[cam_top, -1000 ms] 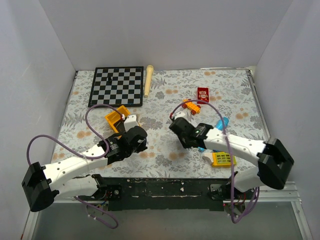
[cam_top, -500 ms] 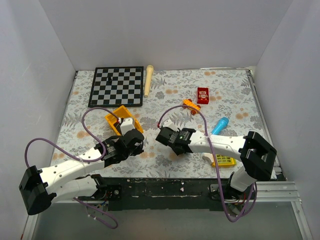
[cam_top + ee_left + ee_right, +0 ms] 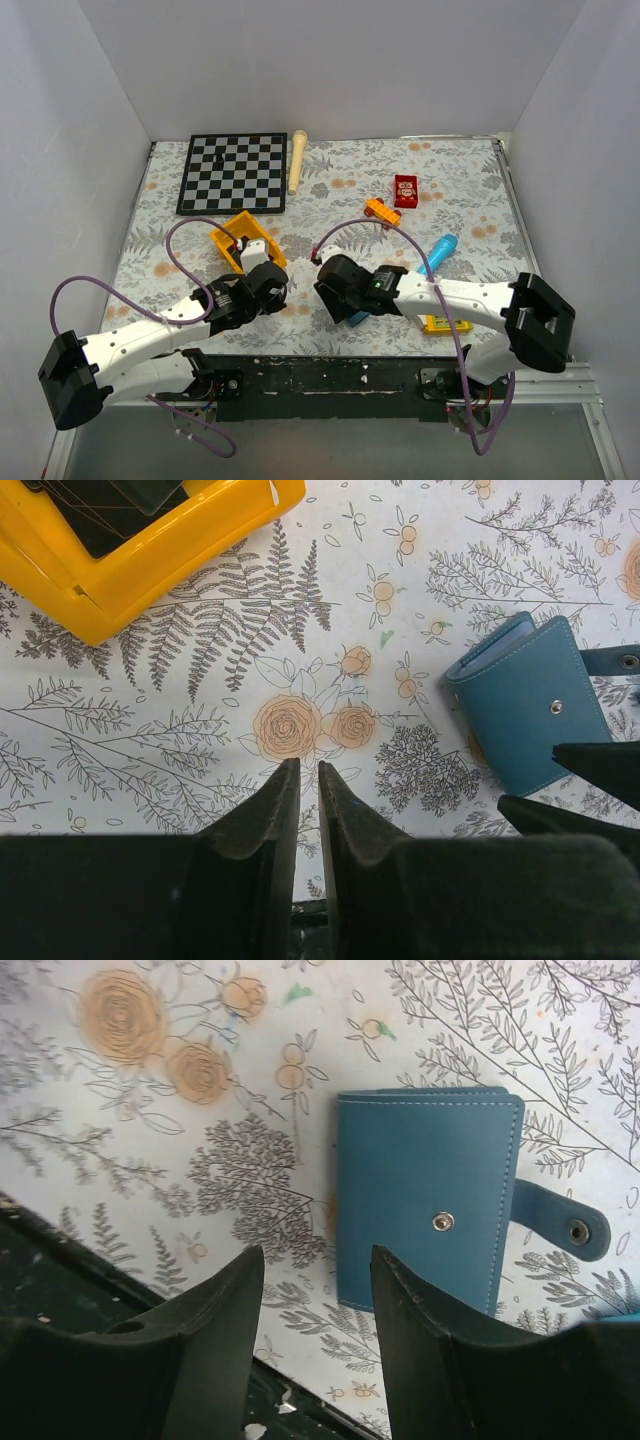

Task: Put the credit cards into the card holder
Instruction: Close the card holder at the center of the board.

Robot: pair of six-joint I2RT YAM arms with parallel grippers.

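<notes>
**Right gripper (image 3: 315, 1260) open at card holder (image 3: 420, 1210); left gripper (image 3: 308, 775) closed, empty**

Top view: both arms reach in over the near middle of the floral table (image 3: 470, 190), wrists close together. A sliver of the blue card holder shows just under the right wrist, near the table's front edge. A yellow tray (image 3: 245, 240) sits just beyond the left wrist. Farther back are a chessboard (image 3: 232, 172), a wooden stick (image 3: 297, 160), a red box (image 3: 406, 190) and an orange toy (image 3: 382, 211). A blue tube (image 3: 440, 250) and a yellow grid piece (image 3: 445, 322) lie by the right arm.

Left wrist view: fingers nearly together with only a thin slit between them, nothing held, over bare cloth. The credit cards (image 3: 100, 520) lie black and flat inside the yellow tray, cut off by the frame, so their count is unclear. The card holder lies off to the side, well apart from the tray.

Right wrist view: jaws wide apart, nothing clamped. The card holder lies folded shut and flat, snap tab (image 3: 560, 1225) unfastened and sticking out sideways. One finger overlaps its near edge; cannot tell if it touches.
</notes>
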